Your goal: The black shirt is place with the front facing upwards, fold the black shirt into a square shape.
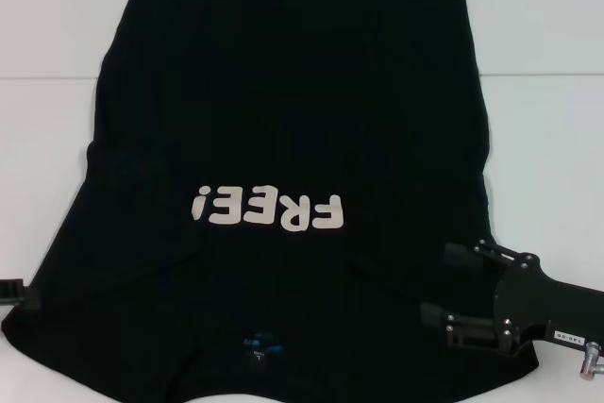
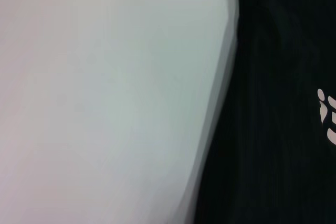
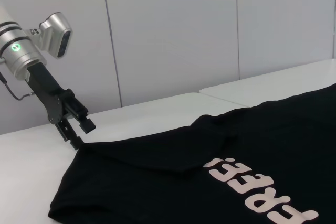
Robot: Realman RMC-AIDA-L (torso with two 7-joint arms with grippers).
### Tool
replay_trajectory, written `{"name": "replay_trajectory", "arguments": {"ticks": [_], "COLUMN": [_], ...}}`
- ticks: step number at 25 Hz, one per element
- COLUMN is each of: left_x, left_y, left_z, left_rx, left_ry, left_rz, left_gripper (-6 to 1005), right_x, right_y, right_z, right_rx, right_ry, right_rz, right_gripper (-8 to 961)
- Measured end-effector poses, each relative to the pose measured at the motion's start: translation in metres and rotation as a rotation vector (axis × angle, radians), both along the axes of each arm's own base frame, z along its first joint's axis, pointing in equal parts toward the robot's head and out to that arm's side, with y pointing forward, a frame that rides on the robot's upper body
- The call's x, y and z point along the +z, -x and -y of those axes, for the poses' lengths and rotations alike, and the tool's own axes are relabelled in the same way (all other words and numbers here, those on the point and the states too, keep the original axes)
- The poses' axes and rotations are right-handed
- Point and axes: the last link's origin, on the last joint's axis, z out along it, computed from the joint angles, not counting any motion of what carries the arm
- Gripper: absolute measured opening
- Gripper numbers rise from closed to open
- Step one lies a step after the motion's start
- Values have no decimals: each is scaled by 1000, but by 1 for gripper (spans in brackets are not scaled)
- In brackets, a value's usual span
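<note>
Tabletop [image 1: 547,25] carries black shirt [image 1: 293,110], print up, collar at near edge. Right gripper [image 1: 444,285] spread wide over near-right shoulder. Left gripper [image 3: 79,132] at near-left sleeve — only right wrist view shows its fingers open at the cloth.

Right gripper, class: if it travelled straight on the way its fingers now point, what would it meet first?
The right gripper points across the black shirt, towards the robot's left. It would probably meet shirt fabric first, below the "FREE!" lettering; its height above the cloth is unclear.
</note>
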Motion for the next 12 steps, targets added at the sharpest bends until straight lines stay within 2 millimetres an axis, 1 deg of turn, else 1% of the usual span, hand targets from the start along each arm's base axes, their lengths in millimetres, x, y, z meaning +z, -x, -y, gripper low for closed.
{"name": "replay_trajectory", "arguments": {"ticks": [7, 12], "left_x": [-5, -9], "left_y": [-1, -6], "left_z": [-3, -6], "left_rx": [2, -10], "left_ry": [13, 24], "left_rz": [18, 28], "left_gripper": [906, 897], "right_x": [0, 0], "right_y": [1, 1], "right_z": [-1, -1], "right_rx": [-1, 1], "right_ry": [1, 2], "right_rz": [-1, -2], "right_gripper": [915, 915]}}
